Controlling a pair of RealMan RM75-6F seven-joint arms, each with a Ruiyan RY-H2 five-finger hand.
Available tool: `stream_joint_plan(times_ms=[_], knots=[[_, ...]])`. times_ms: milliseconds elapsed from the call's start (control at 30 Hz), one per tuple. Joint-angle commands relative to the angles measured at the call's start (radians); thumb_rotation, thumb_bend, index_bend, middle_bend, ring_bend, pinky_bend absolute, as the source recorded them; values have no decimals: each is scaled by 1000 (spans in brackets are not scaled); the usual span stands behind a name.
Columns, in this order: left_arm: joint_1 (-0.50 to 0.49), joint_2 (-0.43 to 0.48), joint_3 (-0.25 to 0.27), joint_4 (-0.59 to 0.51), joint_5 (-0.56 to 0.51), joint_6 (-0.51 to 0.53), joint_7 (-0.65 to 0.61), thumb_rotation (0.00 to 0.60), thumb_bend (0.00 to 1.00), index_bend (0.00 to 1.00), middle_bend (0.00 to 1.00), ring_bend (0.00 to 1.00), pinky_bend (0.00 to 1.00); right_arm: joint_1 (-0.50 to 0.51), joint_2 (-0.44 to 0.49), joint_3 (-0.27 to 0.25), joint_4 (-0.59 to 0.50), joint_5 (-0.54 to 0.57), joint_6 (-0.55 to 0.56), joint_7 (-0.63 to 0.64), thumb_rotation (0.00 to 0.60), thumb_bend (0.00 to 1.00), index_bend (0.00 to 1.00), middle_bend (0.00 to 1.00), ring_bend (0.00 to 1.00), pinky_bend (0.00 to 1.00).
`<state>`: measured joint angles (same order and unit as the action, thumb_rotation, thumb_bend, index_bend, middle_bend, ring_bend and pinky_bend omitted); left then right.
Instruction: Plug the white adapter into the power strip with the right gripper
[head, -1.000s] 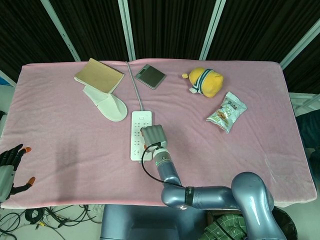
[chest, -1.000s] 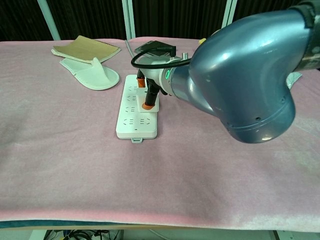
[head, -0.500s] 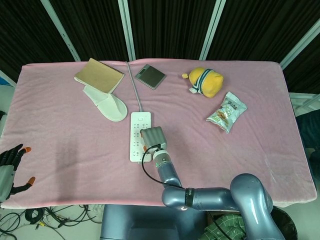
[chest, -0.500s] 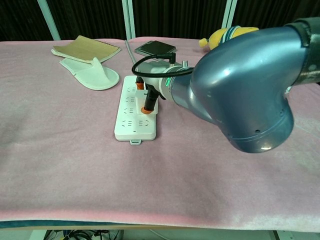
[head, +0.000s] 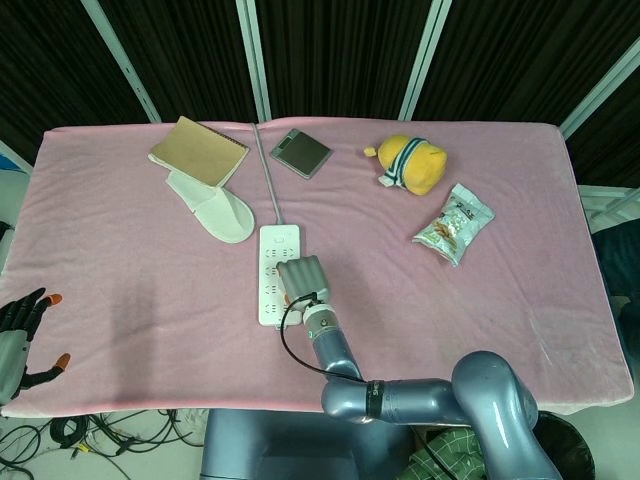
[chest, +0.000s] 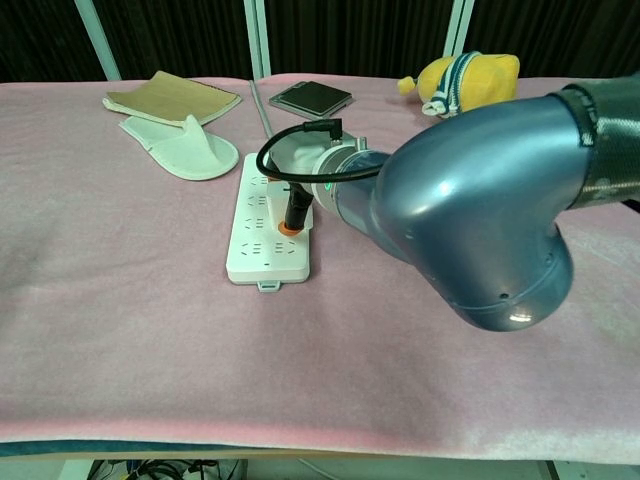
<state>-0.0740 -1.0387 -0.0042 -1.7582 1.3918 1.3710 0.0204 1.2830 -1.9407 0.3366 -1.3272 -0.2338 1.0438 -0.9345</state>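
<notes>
The right hand (head: 302, 277) lies curled over the white rectangular power strip (head: 273, 262) near the middle of the pink cloth-covered table (head: 520, 290), its fingers bunched together and pointing down. In the chest view a dark, orange-tipped fingertip (chest: 293, 222) presses down on the right side of the strip's face. The white adapter cannot be made out under the hand, so whether it is seated in a socket or pinched between the fingers cannot be told.

Compared with a second ago, the power strip has slid a little to the left and slightly toward the near edge, and the right hand has gone with it. The big grey-blue arm segment now sits lower and further left in the chest view, uncovering the yellow plush toy (chest: 468, 78) at the far side.

The strip's grey cable (head: 267, 170) runs from its far end toward the far edge of the table. To the left of it lie a white slipper (head: 214, 209) and, touching it on the far side, a tan notebook (head: 199, 150). A flat dark grey square device (head: 302, 152) lies just right of the cable. Near the plush toy sits a crinkled snack packet (head: 454, 224).

The left hand (head: 20, 335) hangs off the near left corner, fingers spread, holding nothing.
</notes>
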Motion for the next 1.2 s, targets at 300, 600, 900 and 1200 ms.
stream_joint_plan(times_ms=[300,600,900,1200], knots=[[1,-1,0,0,1,2,2,600,275,105,12,5,4,-13,-8,-5,15,4,-21,-4,600,672,1000,863,797,574],[0,-1,0,1,1,1,3,600,276,105,12,5,4,-22,-6,-5,12,-2,-32,-5,600,578,954,710,711,569],[0,-1,0,1,2,2,2,600,276,105,12,5,5,-25,14,18,-20,20,-36,-3,600,387,576,456,543,468],[0,-1,0,2,1,1,3,600,275,106,12,5,4,-45,70,57,-80,56,-27,19,600,307,421,306,488,397]])
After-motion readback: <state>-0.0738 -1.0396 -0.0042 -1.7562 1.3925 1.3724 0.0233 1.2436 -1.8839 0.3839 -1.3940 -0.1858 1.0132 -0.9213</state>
